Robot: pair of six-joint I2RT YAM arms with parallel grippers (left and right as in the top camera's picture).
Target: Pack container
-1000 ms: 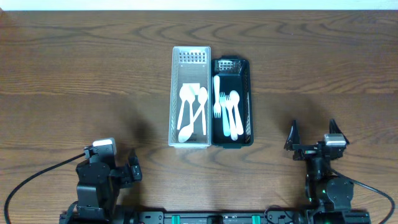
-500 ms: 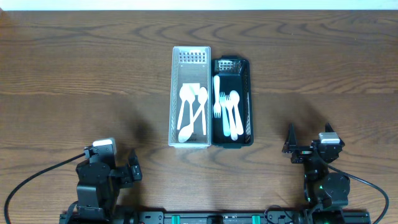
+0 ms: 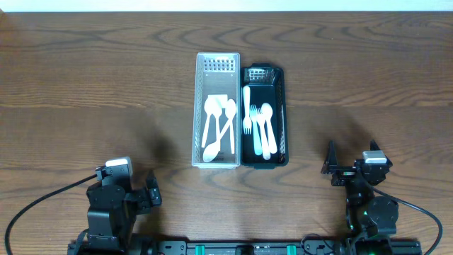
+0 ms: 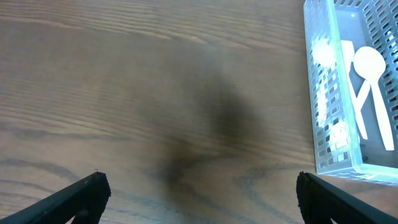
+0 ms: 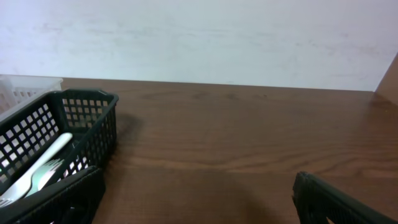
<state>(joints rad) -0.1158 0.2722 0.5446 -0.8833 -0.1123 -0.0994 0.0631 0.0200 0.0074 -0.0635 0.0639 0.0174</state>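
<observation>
Spread wide and holding nothing, the left gripper (image 4: 199, 194) hangs well above the front left of the table (image 3: 85, 85). The right gripper (image 5: 196, 194) is just as wide open at the front right. Both are well apart from the containers. The surface is dark brown wood with a strong grain and soft shadow patches. At its middle, a white basket (image 3: 200, 106) with white spoons (image 3: 212, 134) touches a black basket (image 3: 284, 106) of white forks (image 3: 248, 113) and a spoon. A pale wall (image 5: 199, 37) rises behind the far edge.
</observation>
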